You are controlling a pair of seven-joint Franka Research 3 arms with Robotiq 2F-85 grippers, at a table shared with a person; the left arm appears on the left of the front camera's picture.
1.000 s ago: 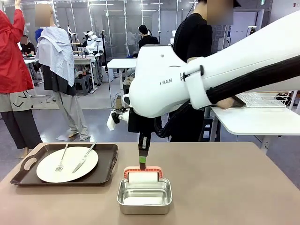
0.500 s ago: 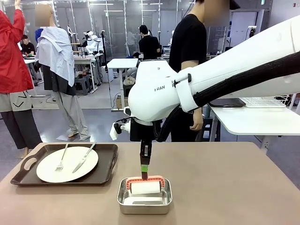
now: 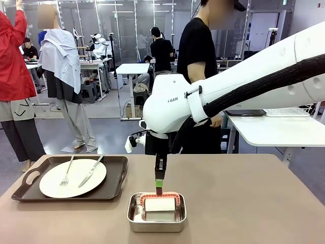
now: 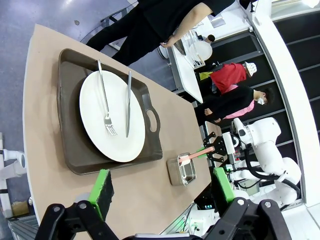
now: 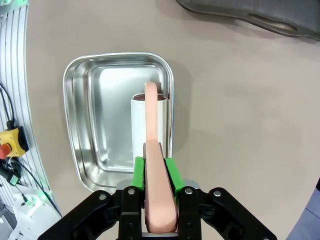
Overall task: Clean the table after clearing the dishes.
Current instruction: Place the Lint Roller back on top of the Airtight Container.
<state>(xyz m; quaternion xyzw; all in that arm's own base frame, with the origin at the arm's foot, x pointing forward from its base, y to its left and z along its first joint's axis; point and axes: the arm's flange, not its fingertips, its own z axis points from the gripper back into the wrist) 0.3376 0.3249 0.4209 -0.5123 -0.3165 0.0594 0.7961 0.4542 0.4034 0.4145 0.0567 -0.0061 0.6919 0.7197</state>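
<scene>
One of the dishes, a white plate (image 3: pixel 72 178) with a fork (image 3: pixel 66 173) and a knife (image 3: pixel 90 172) on it, rests on a dark brown tray (image 3: pixel 114 183) at the left of the beige table (image 3: pixel 244 203). My right gripper (image 3: pixel 159 187) reaches over the middle, shut on the pink handle of a lint roller (image 3: pixel 159 204) whose white roll sits in a small steel pan (image 3: pixel 156 223). The right wrist view looks down on that gripper (image 5: pixel 155 172), the roller (image 5: pixel 138 125) and the pan (image 5: pixel 85 125). My left gripper (image 4: pixel 162 186) hangs open above the table, looking over the plate (image 4: pixel 117 145) and tray (image 4: pixel 67 125).
A person in black (image 3: pixel 199 56) stands at the table's far side, behind my right arm. A white side table (image 3: pixel 274 129) stands at the back right. The tray's edge (image 5: pixel 240 12) lies close to the pan. The right half of the table is bare.
My right gripper has lowered the roller, so its roll now sits down in the pan. The person has stepped left from the side table to behind my arm.
</scene>
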